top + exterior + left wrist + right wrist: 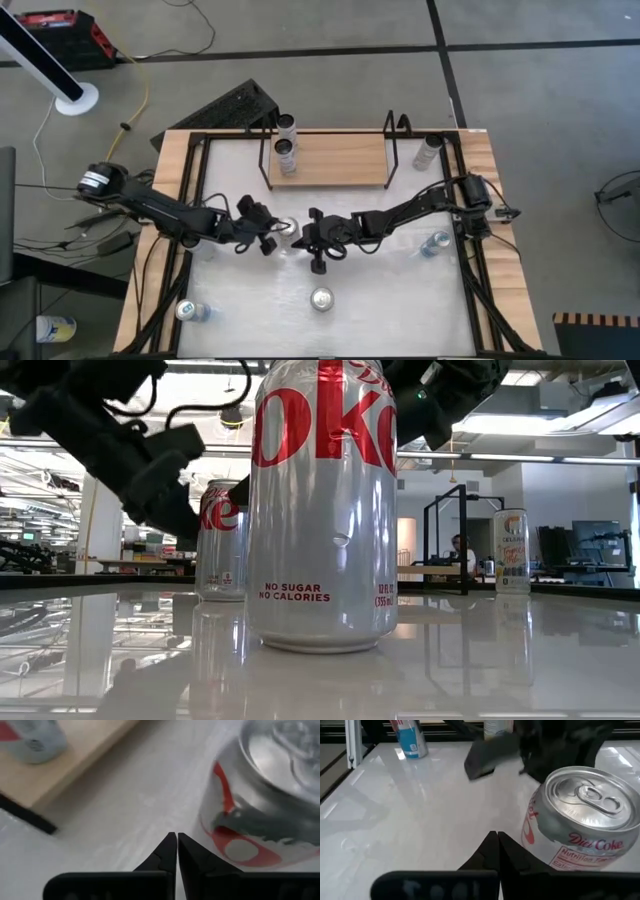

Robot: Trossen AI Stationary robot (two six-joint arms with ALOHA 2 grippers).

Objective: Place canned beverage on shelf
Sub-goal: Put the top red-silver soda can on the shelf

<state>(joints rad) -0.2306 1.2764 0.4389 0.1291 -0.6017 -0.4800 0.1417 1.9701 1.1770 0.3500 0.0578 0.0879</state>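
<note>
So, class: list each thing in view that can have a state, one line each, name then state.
Left tool: shut, empty, beside the middle can.
Right tool: shut, empty, beside the same can.
Middle can: upright on the table, between the tools, not gripped.
Front can: upright, untouched.
Shelf: holds two upright cans at its left end; the rest is bare.

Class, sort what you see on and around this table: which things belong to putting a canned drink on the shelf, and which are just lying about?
Belonging to the job:
- Diet Coke can between the grippers
- shelf
- left gripper, shut
- right gripper, shut

Just lying about:
- blue can
- red case on the floor
</note>
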